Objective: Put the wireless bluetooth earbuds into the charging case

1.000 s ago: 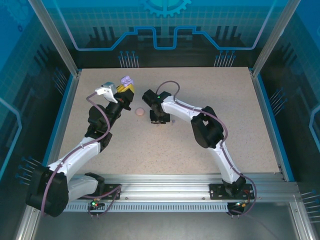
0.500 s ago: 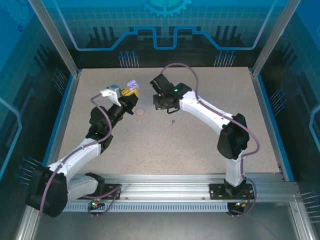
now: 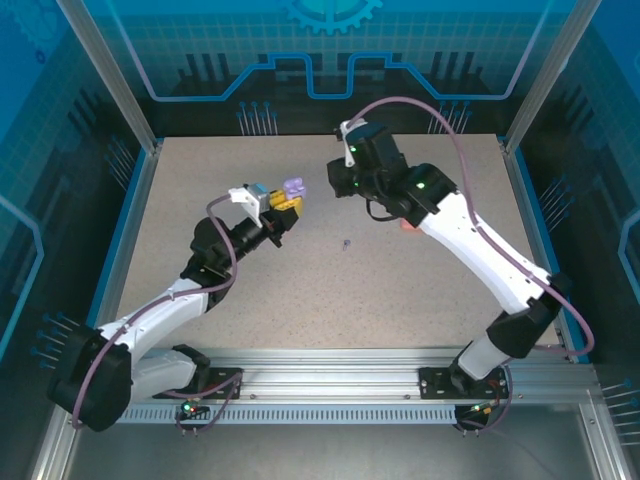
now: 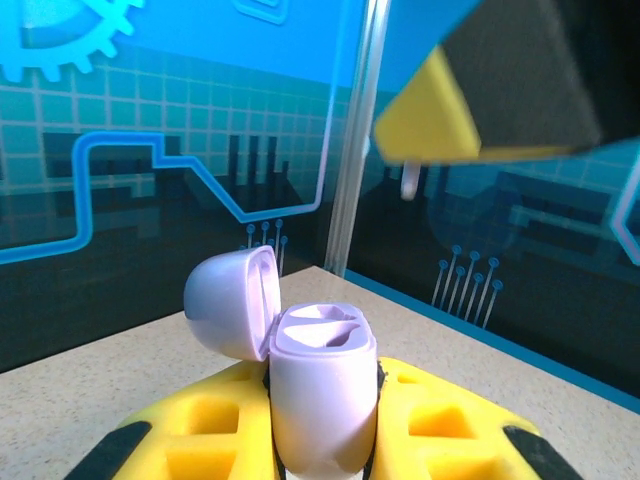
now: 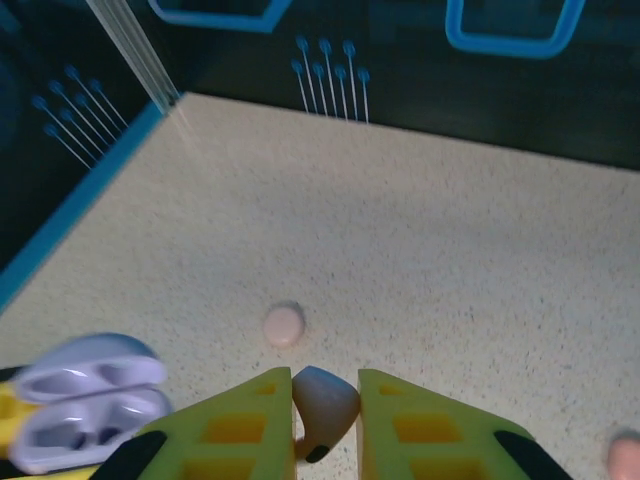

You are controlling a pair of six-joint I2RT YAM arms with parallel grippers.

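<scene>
Seen from above, the left gripper [image 3: 280,208] appears left of centre, its jaws clamped on the body of an open purple charging case [image 3: 293,187]. In the left wrist view the case is held upright at bottom centre between yellow fingers [image 4: 440,420]. Its lid is hinged back to the left and two hollow sockets are exposed. At the bottom centre of the right wrist view, the right gripper [image 5: 325,378] is closed on a pale purple earbud [image 5: 327,398] above the tabletop [image 5: 450,250]. The case is seen at lower left, apart from the earbud. A small pink round object [image 5: 284,325] lies on the tabletop, just above the jaws in the frame.
</scene>
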